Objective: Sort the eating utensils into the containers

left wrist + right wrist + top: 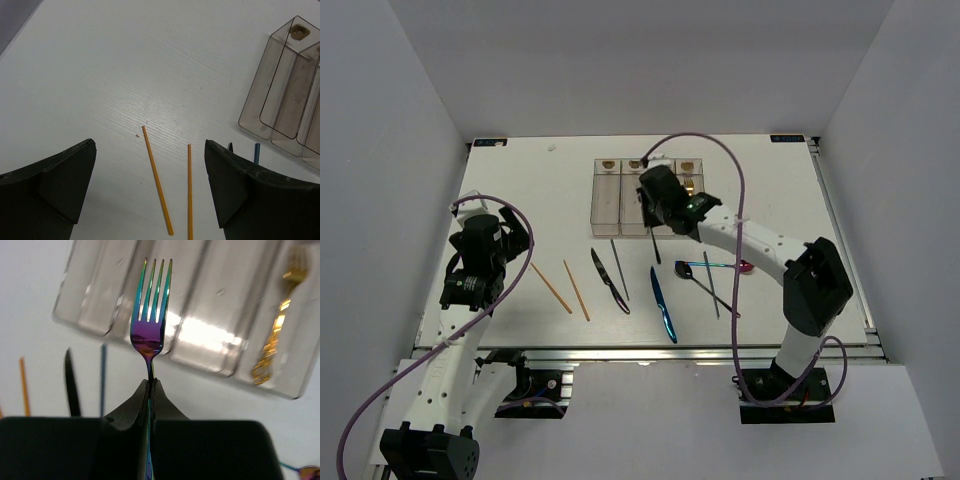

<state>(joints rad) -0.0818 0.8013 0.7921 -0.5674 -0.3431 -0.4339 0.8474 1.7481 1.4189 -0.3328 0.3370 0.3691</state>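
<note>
Right gripper is clamped tight on the neck of the purple fork. The fingers are pinched together with only the stem between them, and the tines point away from the wrist camera. The fork sits over the near end of the clear bins, somewhere around the middle ones. I can't tell which compartment it lines up with.

A gold fork lies in the bin at the right end of the row. From overhead, the bins stand toward the far edge of the counter, about midway along it.

Left gripper is spread wide with nothing in it, over the left side of the counter. The two tan chopsticks lie flat on the surface, and in the wrist view they show in the gap between its fingers.

The loose pieces are strung along the near edge. Going toward the right edge from the chopsticks, I see a black knife with a thin dark stick just beside it. Then come a blue knife, a black spoon and a pink-bowled spoon.
</note>
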